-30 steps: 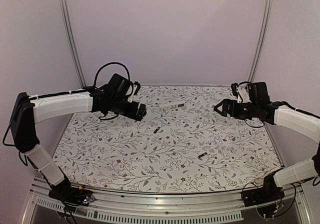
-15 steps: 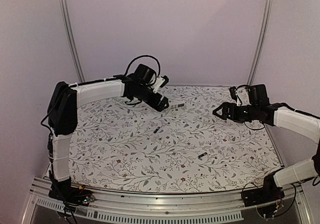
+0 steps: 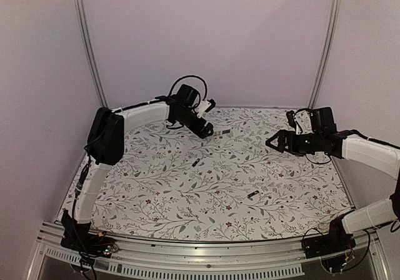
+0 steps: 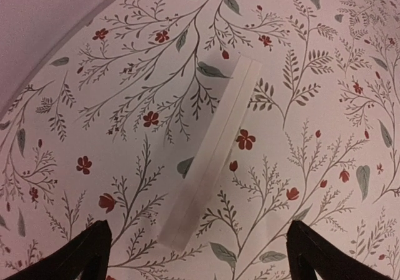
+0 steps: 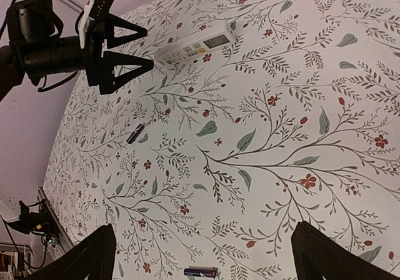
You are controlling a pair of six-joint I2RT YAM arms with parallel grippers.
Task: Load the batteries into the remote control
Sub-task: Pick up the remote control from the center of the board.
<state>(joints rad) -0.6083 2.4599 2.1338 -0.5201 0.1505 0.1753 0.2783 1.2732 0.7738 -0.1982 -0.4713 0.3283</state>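
The remote control (image 3: 222,132) lies face up at the far middle of the table, and its buttons and small screen show in the right wrist view (image 5: 195,47). My left gripper (image 3: 209,132) is open right at its left end. In the left wrist view a plain white bar (image 4: 209,155) lies just ahead between my open fingers (image 4: 87,255); no markings show on it there. One dark battery (image 3: 195,162) lies in front of the remote and another (image 3: 252,194) nearer, right of centre. My right gripper (image 3: 270,140) is open, empty and hovering to the right.
The table has a floral cloth (image 3: 156,192). Metal frame posts (image 3: 87,49) stand at the back corners and a rail (image 3: 206,252) runs along the near edge. The right wrist view shows my left gripper (image 5: 147,45) and both batteries (image 5: 135,133) (image 5: 200,272).
My left arm has swung from the far left across to the far middle, bringing its open gripper to the remote's left end. My right gripper has barely shifted.
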